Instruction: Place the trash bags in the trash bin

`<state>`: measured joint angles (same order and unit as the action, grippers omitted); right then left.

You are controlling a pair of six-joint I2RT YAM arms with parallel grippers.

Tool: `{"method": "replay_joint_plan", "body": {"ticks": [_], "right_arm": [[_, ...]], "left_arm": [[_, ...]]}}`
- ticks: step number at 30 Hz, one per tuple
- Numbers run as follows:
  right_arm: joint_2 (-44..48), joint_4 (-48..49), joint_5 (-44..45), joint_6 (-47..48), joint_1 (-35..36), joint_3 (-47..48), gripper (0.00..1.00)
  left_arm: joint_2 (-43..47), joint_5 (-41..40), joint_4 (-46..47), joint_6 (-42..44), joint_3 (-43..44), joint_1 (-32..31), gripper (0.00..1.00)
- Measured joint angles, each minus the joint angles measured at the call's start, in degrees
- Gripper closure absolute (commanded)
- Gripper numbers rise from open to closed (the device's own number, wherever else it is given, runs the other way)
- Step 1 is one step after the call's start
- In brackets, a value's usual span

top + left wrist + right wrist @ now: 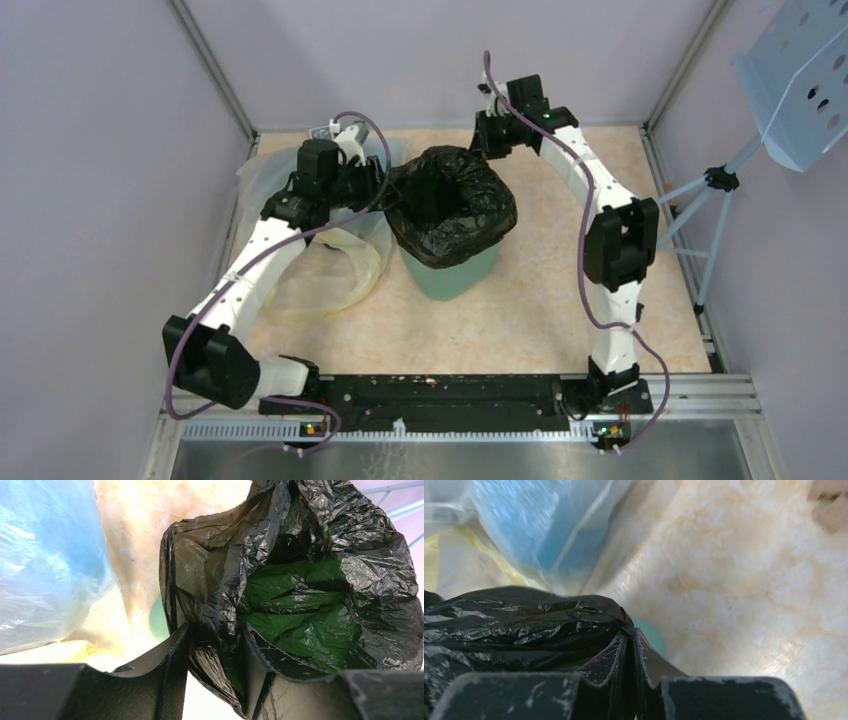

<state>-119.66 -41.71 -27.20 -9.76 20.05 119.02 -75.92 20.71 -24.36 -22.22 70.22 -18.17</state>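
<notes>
Trash bag (452,205) over trash bin (450,278), rim out of sight

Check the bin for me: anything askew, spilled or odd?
Nothing spilled or damaged. The trash bag sits crumpled over the trash bin rim, mouth open, with the left gripper partly open around its edge and the right gripper pinching it. One stray: a clear bag lies on the table left of the bin.

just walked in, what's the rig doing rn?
Both arms are fitting the black trash bag into the mint-green trash bin. The bag is open and draped over the bin's rim. The left gripper is partly open around the bag's left edge and the right gripper pinches its far edge. A clear bag with blue and yellow contents lies untouched on the table.
</notes>
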Motion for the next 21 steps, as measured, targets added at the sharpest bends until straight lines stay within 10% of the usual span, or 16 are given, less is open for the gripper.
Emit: {"method": "replay_joint_plan", "body": {"ticks": [11,21], "right_arm": [[0.7,1.7,0.6,-1.3,-1.1,-12.8,0.9],[4.3,1.7,4.1,-2.8,-2.7,-13.9,0.5]], "left_arm": [[0.0,0.0,0.8,0.8,-0.3,0.0,0.53],[0.0,-0.8,0.3,1.3,-0.3,0.0,0.28]]}}
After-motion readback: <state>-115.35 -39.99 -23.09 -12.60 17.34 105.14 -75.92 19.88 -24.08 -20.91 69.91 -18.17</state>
